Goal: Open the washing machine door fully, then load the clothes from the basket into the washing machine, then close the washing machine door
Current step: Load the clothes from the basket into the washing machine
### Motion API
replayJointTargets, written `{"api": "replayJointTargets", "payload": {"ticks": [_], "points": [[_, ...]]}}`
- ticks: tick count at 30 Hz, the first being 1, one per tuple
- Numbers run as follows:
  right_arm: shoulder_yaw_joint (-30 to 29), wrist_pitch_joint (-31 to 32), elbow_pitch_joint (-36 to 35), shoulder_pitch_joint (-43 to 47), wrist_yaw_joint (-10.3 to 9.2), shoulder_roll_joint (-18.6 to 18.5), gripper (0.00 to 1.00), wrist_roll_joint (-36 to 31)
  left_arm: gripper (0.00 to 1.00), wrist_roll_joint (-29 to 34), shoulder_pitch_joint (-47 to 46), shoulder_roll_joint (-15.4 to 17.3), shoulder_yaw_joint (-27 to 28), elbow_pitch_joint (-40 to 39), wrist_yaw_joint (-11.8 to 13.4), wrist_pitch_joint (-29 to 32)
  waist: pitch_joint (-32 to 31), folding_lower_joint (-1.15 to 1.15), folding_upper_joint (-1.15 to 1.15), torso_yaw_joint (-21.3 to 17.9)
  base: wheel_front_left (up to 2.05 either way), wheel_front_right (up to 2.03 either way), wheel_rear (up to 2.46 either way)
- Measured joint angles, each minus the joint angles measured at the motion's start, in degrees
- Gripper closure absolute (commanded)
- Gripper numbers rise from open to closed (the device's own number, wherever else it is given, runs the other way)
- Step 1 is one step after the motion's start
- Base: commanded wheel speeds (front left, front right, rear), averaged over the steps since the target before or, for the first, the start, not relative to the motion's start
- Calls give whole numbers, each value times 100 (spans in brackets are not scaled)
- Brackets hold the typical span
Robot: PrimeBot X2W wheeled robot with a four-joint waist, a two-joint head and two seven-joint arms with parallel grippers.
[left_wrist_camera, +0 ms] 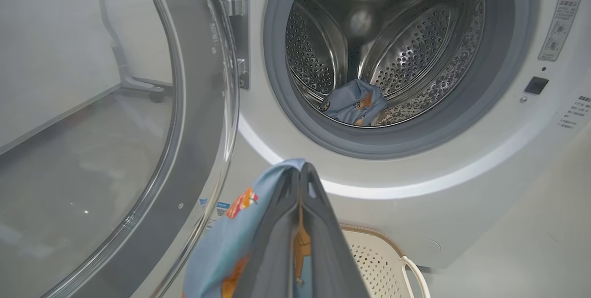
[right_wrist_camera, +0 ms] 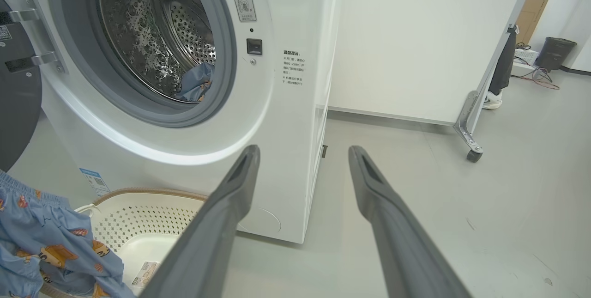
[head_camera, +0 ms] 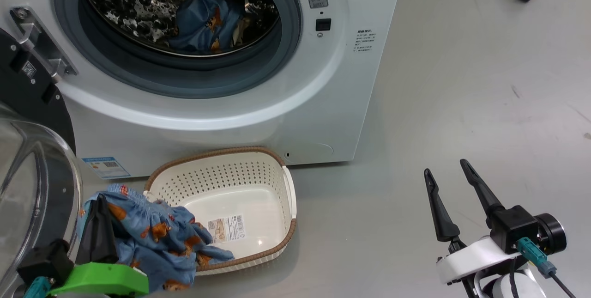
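left gripper [head_camera: 99, 202] is being held low, fingers pointing up toward the washing machine [head_camera: 323, 118] front. The fingers are being pressed fully together on a fold of the clothes [head_camera: 157, 231]. In the left wrist view the blue printed fabric is being pinched right at the tips and is hanging down on their left side. The rest is being draped to the right of the fingers, over the near-left rim of the basket [head_camera: 221, 173]. The basket is sitting just right of them, against the machine's base. A second garment [head_camera: 203, 25] is lying in the drum [head_camera: 134, 7], well ahead of the left fingertips. The washing machine door [head_camera: 27, 182] is standing swung open, just beside those fingers on their left.

right gripper [head_camera: 446, 169] is being held over bare floor [head_camera: 461, 81], well right of the basket. Its fingers are being spread wide with nothing between them, tips tilted toward the machine's right corner.
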Motion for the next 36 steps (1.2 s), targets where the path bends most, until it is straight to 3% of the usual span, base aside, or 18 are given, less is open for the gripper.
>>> {"api": "replayJointTargets", "payload": {"ticks": [11,22,28,36], "points": [[18,0,-66,481,63,-24,0,0,100,-236,949,21,-391,-722,240,0,-714,0,0,-99,0,0,0],[89,0,-207,560,126,-20,0,-1,100,-288,1252,51,-699,-1291,415,0,-677,0,0,-273,0,0,0],[261,0,-310,538,138,46,0,-2,100,-225,933,53,-801,-1425,490,0,-432,0,0,-410,0,0,0],[441,0,-415,290,138,182,0,-2,100,-68,-215,115,-633,-1525,697,188,25,0,0,-656,0,0,0]]}}
